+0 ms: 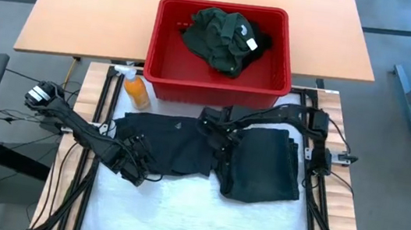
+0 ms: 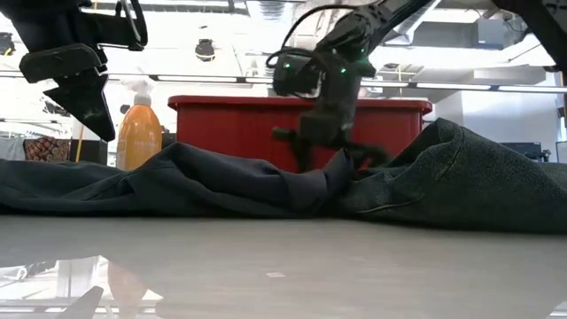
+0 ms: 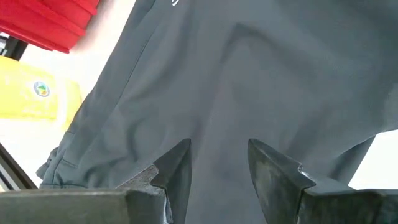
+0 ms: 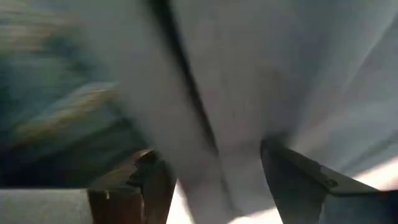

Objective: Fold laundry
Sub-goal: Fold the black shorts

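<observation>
A black garment (image 1: 174,146) lies spread across the white mat, with a second dark garment folded into a thick pad at its right. In the low view the cloth (image 2: 221,182) rises into a ridge where the two meet. My left gripper (image 1: 136,171) (image 2: 89,111) hangs open above the garment's left near part, clear of it; its wrist view shows grey-black cloth (image 3: 236,81) beyond the parted fingers. My right gripper (image 1: 218,139) (image 2: 332,151) stands open, pointing down at the middle ridge. A green shirt (image 1: 219,32) lies bunched in the red basket (image 1: 159,43). My right gripper points down at the raised fold (image 2: 328,177) at the black garment's right end, its fingers spread to either side. Its wrist view is blurred, and I cannot tell whether the fingertips touch the cloth.
The red basket stands at the mat's far edge, right behind the garments. An orange bottle (image 1: 136,89) (image 2: 140,133) with a white top stands at the far left of the mat. Bare white mat (image 1: 193,216) stretches along the near side.
</observation>
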